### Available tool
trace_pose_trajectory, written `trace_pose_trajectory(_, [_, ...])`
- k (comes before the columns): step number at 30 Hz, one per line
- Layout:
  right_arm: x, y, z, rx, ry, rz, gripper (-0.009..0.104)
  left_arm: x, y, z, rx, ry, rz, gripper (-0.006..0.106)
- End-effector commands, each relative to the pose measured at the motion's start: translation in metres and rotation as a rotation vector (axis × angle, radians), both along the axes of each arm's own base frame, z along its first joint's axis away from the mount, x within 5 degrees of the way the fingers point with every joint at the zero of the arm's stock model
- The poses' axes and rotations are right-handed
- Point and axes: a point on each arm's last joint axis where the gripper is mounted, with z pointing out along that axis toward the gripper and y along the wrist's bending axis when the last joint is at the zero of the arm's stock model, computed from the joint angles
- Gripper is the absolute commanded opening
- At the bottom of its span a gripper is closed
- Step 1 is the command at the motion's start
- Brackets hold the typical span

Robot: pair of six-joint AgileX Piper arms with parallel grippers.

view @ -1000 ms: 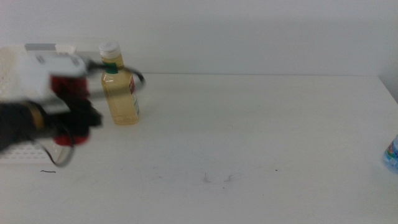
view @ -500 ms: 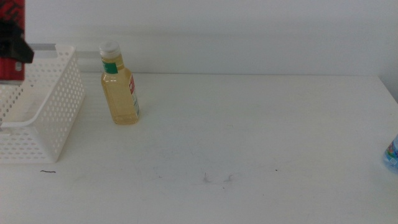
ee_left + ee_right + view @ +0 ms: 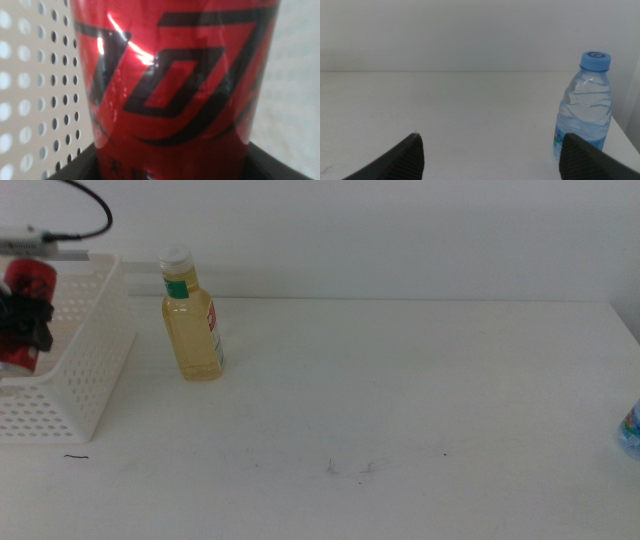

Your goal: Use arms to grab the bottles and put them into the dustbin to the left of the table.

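While the left gripper [image 3: 22, 320] stays clamped on the red soda can [image 3: 175, 75] above the white perforated plastic dustbin [image 3: 85, 370], the right gripper [image 3: 490, 155] waits, jaws apart.

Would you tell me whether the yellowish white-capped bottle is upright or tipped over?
Upright: the yellowish white-capped bottle stands on the white table, cap on top.

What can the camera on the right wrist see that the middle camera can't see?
Only the right wrist view shows the right gripper, jaws open, and the whole water bottle with its blue cap. Only the middle view shows the yellowish bottle, the dustbin, and the left gripper holding the red can in it. Both show the white table; the middle view catches just the water bottle's edge.
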Motion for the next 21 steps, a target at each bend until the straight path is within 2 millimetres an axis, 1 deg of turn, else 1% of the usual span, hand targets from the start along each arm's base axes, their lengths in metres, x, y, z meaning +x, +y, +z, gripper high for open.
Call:
trace_pose_trajectory(1, [0.0,0.0,0.0,-0.007,-0.013,-0.003,0.087,0.007,0.006,-0.005,0.025,-0.019,0.018,0.024])
trace_pose_trajectory(3, [0.0,0.0,0.0,-0.007,-0.013,-0.003,0.087,0.01,0.007,-0.016,0.025,0.004,0.02,0.037])
trace_pose_trajectory(5, [0.0,0.0,0.0,-0.007,-0.013,-0.003,0.087,0.012,0.008,-0.028,0.019,0.028,0.019,0.053])
trace_pose_trajectory(6, [0.0,0.0,0.0,-0.007,-0.013,-0.003,0.087,0.013,0.009,-0.03,0.019,0.032,0.018,0.062])
trace_pose_trajectory(9, [0.0,0.0,0.0,-0.007,-0.013,-0.003,0.087,0.013,0.009,-0.031,0.024,0.035,-0.002,0.087])
trace_pose_trajectory(10, [0.0,0.0,0.0,-0.007,-0.013,-0.003,0.087,0.013,0.008,-0.029,0.025,0.034,-0.005,0.094])
trace_pose_trajectory(11, [0.0,0.0,0.0,-0.007,-0.013,-0.003,0.087,0.012,0.007,-0.023,0.022,0.034,-0.006,0.094])
trace_pose_trajectory(13, [0.0,0.0,0.0,-0.007,-0.013,-0.003,0.087,0.008,0.005,-0.011,0.007,0.029,-0.003,0.094])
trace_pose_trajectory(16, [0.0,0.0,0.0,-0.007,-0.013,-0.003,0.087,-0.003,-0.005,0.022,-0.041,-0.024,0.005,0.094])
trace_pose_trajectory(18, [0.0,0.0,0.0,-0.007,-0.013,-0.003,0.087,-0.016,-0.015,0.055,-0.079,-0.086,0.004,0.094])
trace_pose_trajectory(21, [0.0,0.0,0.0,-0.007,-0.013,-0.003,0.087,-0.044,-0.041,0.1,-0.079,-0.181,-0.051,0.094])
